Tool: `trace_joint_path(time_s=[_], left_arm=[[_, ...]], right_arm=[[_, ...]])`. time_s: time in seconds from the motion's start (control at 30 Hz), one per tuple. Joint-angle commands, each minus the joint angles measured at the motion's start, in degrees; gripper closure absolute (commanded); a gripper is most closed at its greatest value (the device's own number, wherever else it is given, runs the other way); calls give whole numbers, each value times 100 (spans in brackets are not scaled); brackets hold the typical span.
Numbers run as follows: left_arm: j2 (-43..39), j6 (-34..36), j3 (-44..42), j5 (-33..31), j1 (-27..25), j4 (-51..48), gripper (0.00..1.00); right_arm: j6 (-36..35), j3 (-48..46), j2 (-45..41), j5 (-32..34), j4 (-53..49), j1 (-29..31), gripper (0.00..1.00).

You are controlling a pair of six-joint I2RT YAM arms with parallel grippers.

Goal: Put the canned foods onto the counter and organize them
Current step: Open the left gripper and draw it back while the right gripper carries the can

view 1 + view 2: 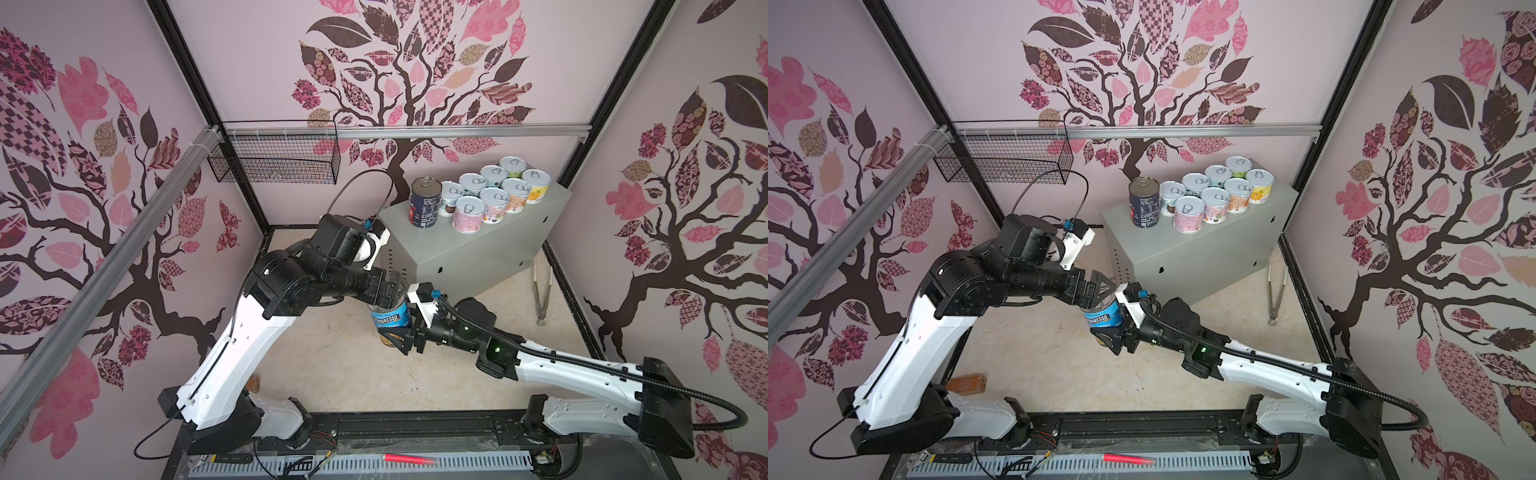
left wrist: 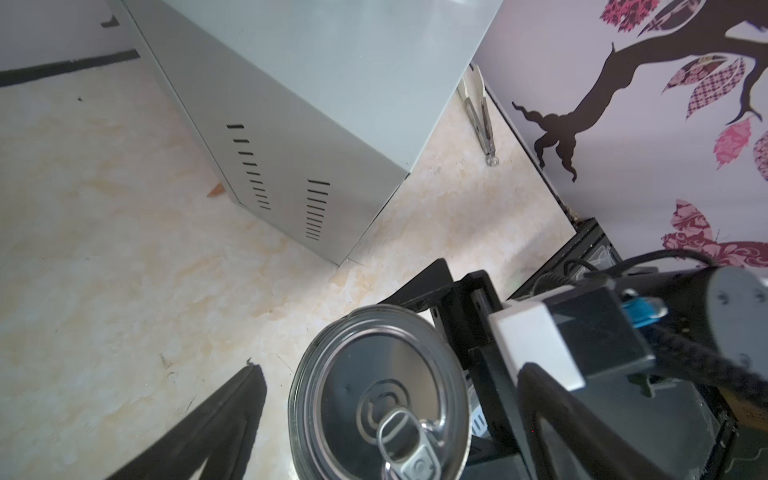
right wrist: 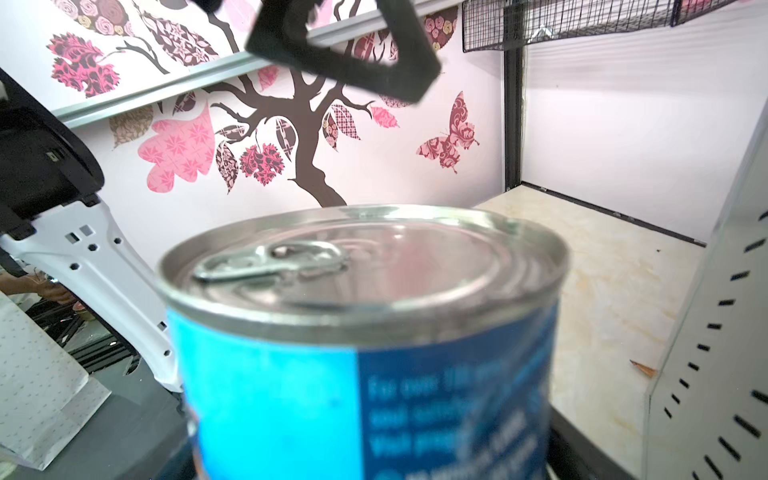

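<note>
Roughly upright, the tall blue-labelled can with a silver pull-tab lid has its long axis near vertical and its lid facing up, over the pale marbled floor just in front of the light-grey sheet-metal counter; its base does not touch the floor. Its lower half is clamped between the black fingers of the right gripper, while the left gripper hovers over the lid with jaws spread wide, one finger clear of the rim
</note>
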Motion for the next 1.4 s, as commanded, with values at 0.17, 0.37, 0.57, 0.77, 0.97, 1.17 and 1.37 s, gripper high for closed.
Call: trace_joint_path(time_s=[0.17,0.37,0.57,0.77,0.97,1.17,1.37], left_arm=[[-461,-212,135,-981,141,510,2],[-1155,-376,-999,-1009,934,863,2],[-1594,-384,-1641,-1759,1015,763,2],[-2089,-619,-2646,-1103,1900,1075,2],[-2325,-700,-3467,-467,2322,1482,2],[-2399,-807,-4162,-55,2322,2013,2],[-2416,-784,-4609,95,2323,2315,2]], right_arm=[[-23,99,-531,148,373,35,45],[-106,192,-600,294,258,22,49],[-257,586,-709,346,-86,28,50],[-711,1571,-756,596,-1169,30,51],[-1268,2387,-776,889,-1811,27,52],[-1644,3075,-664,1163,-2103,-180,51],[-1649,3190,-644,1655,-1628,-655,54]])
